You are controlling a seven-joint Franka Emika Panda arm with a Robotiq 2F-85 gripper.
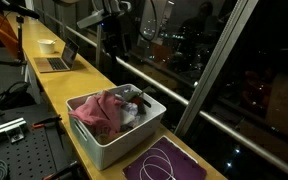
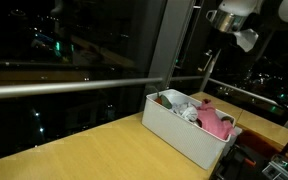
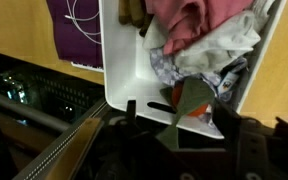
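While jaws gape, green cloth [image 3: 189, 100] lies between.

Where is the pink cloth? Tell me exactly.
In both exterior views the pink cloth lies heaped in the white bin on the yellow table, right beside the pale cloths.

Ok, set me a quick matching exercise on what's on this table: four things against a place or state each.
1 pink cloth
2 purple mat
3 laptop
4 white bin

A open, far along the table
B piled full
C heaped in the white bin
D flat beside the white bin

Pairs: 1-C, 2-D, 3-A, 4-B.
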